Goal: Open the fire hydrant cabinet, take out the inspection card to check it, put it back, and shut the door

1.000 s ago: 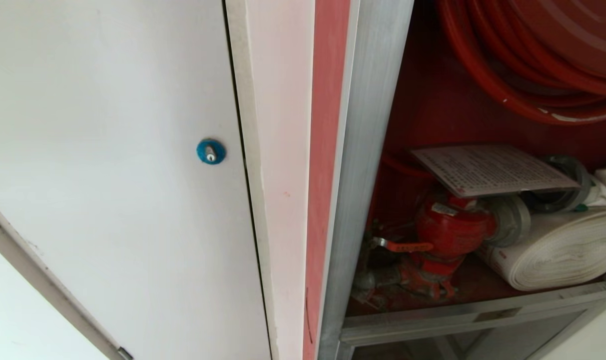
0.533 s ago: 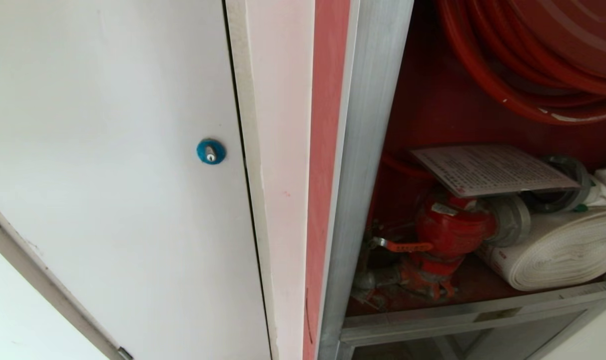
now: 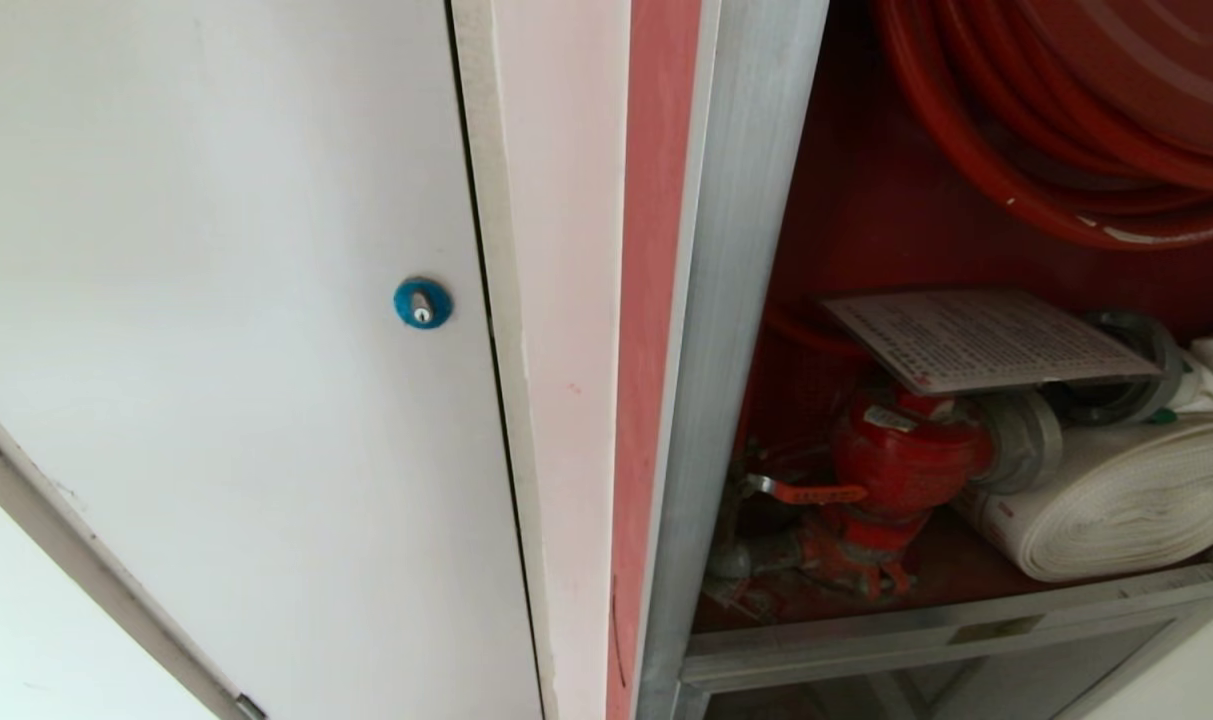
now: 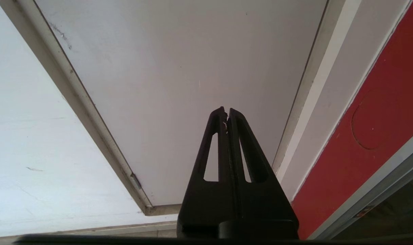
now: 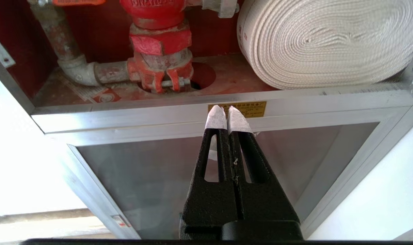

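Observation:
The fire hydrant cabinet (image 3: 736, 300) stands open, its red inside showing on the right of the head view. The inspection card (image 3: 986, 338) lies flat on top of the red valve (image 3: 901, 460), beside the white rolled hose (image 3: 1126, 500) and under the red hose reel (image 3: 1066, 120). The cabinet's door is out of view. My right gripper (image 5: 227, 110) is shut and empty, low in front of the cabinet's aluminium rail (image 5: 124, 115), below the valve (image 5: 158, 41). My left gripper (image 4: 226, 110) is shut and empty, facing the white panel. Neither arm shows in the head view.
A plain white panel door (image 3: 216, 350) with a blue round lock (image 3: 423, 303) fills the left. Below the cabinet shelf sits a smaller framed glass panel (image 5: 152, 170). The cabinet's red side wall (image 4: 369, 136) is near my left gripper.

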